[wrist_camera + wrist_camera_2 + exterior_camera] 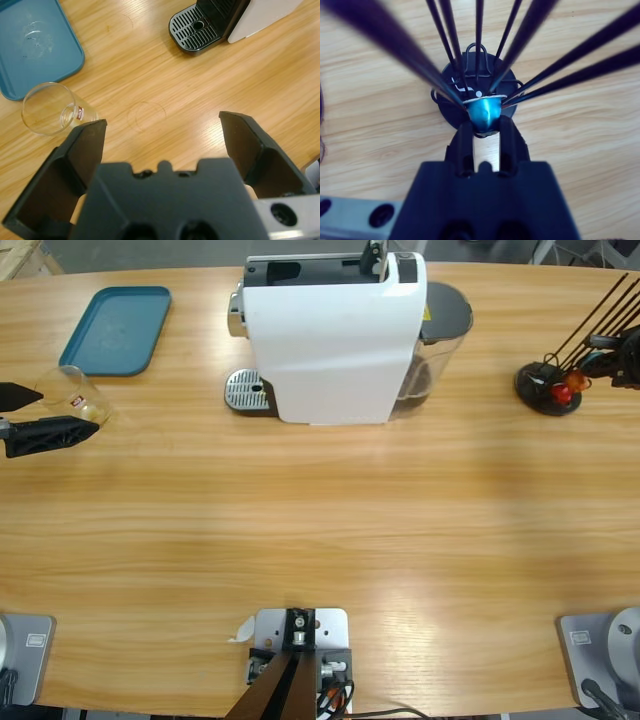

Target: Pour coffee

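While your left gripper (pixel 160 135) hangs with its jaws spread wide over bare wood, the glass tumbler (pixel 50 108) sits just outside one jaw, between it and the blue tray (pixel 30 55), well apart from the coffee machine (pixel 335 335). Any coffee inside is too faint to tell. Your right gripper (pixel 485 127) pinches a blue capsule (pixel 484 114) at the black wire capsule rack (pixel 548 388), on the machine's far side from the tumbler.
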